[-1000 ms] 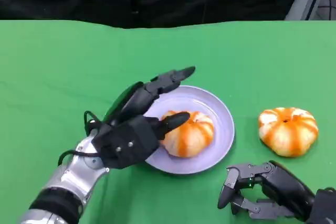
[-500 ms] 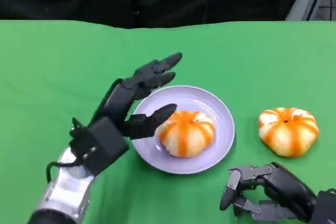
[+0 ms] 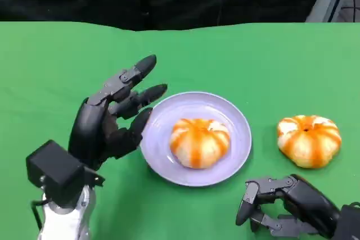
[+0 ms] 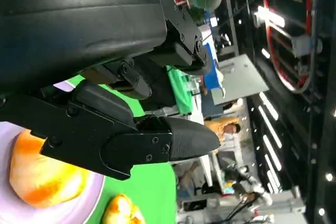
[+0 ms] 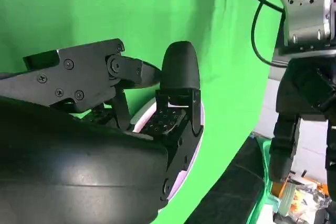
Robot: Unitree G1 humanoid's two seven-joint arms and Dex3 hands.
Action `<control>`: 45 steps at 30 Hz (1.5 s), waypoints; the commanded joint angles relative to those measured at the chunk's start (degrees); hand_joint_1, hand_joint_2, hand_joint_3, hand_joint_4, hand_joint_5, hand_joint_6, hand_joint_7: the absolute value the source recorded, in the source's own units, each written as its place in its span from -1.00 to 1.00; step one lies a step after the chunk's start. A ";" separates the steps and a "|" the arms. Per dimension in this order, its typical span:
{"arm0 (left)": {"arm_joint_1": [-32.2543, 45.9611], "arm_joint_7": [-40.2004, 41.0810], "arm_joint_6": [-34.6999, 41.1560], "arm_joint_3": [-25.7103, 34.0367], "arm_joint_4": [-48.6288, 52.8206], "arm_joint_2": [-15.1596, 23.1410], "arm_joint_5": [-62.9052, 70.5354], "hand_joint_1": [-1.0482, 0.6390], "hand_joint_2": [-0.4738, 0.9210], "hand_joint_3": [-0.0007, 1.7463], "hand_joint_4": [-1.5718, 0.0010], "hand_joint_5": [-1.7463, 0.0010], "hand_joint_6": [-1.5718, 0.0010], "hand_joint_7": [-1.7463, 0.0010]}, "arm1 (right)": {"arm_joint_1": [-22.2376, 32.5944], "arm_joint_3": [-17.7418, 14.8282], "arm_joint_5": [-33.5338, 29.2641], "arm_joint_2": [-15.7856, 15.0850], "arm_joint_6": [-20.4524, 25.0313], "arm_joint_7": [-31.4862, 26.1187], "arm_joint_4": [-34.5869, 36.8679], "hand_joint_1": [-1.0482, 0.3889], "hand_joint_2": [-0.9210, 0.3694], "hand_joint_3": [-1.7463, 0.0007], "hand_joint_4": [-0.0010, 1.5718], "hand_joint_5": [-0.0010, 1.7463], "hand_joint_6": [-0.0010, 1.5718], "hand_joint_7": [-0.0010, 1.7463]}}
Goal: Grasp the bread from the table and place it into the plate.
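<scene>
We have one bread [image 3: 199, 142] sitting in the plate [image 3: 236, 119], roughly centred, upright. A second bread [image 3: 308, 140] is on the green counter [image 3: 56, 60], well apart from the plate on our right side.

Left hand [image 3: 109, 122] is just beside the plate's left rim, fingers [image 3: 132, 77] spread and released, holding nothing. Right hand [image 3: 287, 203] rests low on the counter near the second bread, fingers curled in loosely, nothing in them.

Step in hand, as we read it: retreat of the left hand after the drop. To do it well:
- keep the fingers splayed until fully off the rim, so nothing drags the plate
- lift up and back rather than sweeping sideways across the rim
- if the second bread is next, it's closer to the right hand; approach from above, wrap around the sides. It looks soft, so grip lightly.

Versus a second ago: the left hand was over the plate with fingers right at the bread; now it's backed off to the left, clear of the bread. Bread, plate and right hand haven't shifted.
</scene>
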 commanded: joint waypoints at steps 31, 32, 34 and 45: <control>11.36 -12.86 -5.24 6.86 -3.60 -0.78 -9.60 -0.38 1.00 -0.67 -0.13 0.96 0.14 0.98 | 3.43 -0.52 2.13 -1.97 3.11 1.17 -7.20 0.33 -0.99 0.47 -0.09 0.81 0.01 0.23; 11.73 -13.69 -6.15 7.00 -2.33 -0.57 -9.60 -0.37 1.00 -0.67 -0.14 0.96 0.14 0.98 | 3.22 -0.54 2.10 -1.89 2.81 1.15 -6.75 0.33 -1.00 0.47 -0.09 0.81 0.01 0.23; 12.43 -15.04 -7.92 7.46 -0.20 -0.12 -9.56 -0.36 1.00 -0.69 -0.15 0.96 0.11 0.97 | 2.99 -0.52 2.23 -1.73 2.59 1.25 -6.30 0.34 -1.00 0.47 -0.09 0.81 0.01 0.24; 11.83 -17.35 -10.46 8.98 3.13 -0.27 -10.28 -0.32 1.00 -0.73 -0.17 0.97 0.10 0.98 | 2.79 -0.54 2.41 -1.54 2.32 1.31 -5.91 0.34 -0.99 0.46 -0.09 0.80 0.00 0.24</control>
